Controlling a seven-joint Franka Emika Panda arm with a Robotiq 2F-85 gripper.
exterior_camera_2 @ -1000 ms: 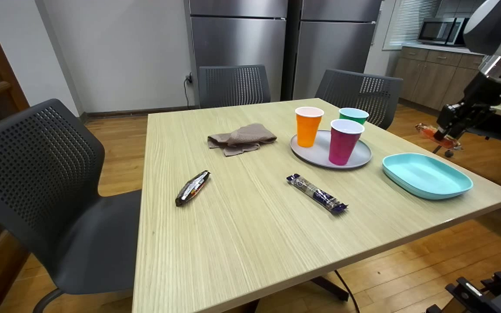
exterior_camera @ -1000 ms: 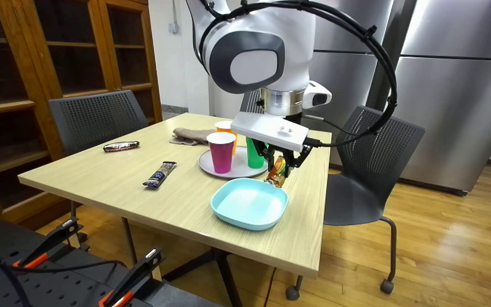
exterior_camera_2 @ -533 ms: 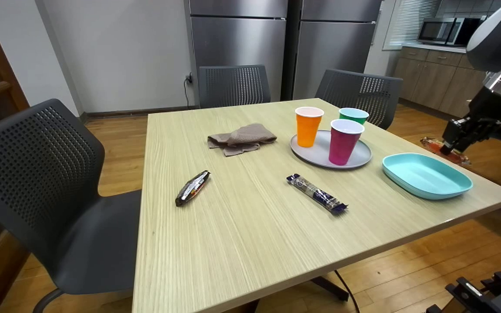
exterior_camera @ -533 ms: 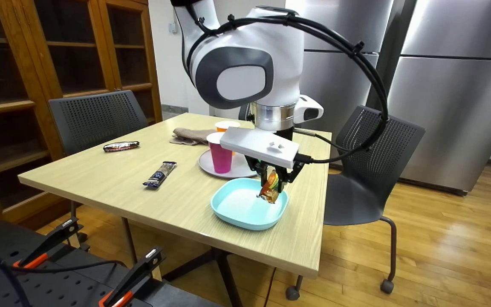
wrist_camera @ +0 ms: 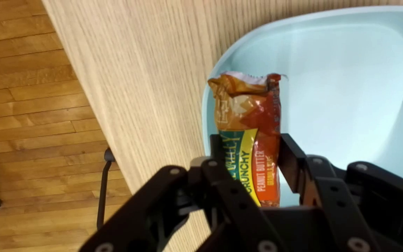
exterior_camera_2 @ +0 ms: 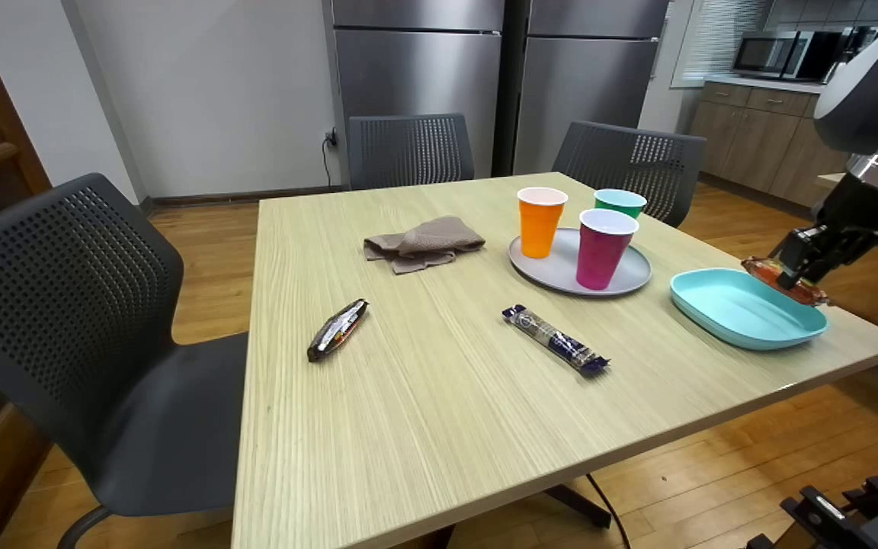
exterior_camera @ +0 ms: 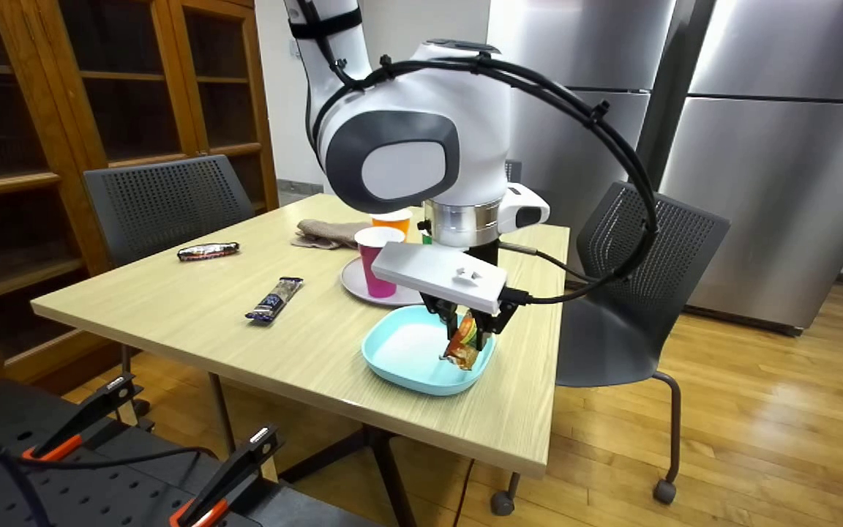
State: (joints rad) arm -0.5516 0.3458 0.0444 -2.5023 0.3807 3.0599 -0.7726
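Beige tabletop (exterior_camera_2: pixel 408 412) (wood-grained), steel refrigerators (exterior_camera: pixel 780 212), plank floor (exterior_camera: pixel 765 417), gripper (wrist_camera: pixel 249 148) clamped on granola bar (wrist_camera: pixel 248 108).

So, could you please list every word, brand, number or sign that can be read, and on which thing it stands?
"CRUNCHY", on the orange snack bar.
"PEANUT BUTTER", on the same bar.
"VALLEY", same bar, partly blurred.
Small line under "PEANUT BUTTER", same bar: too blurred to be sure.
Dark blue bar, black bar and clamps: marks too small or blurred to read.
No number can be read.
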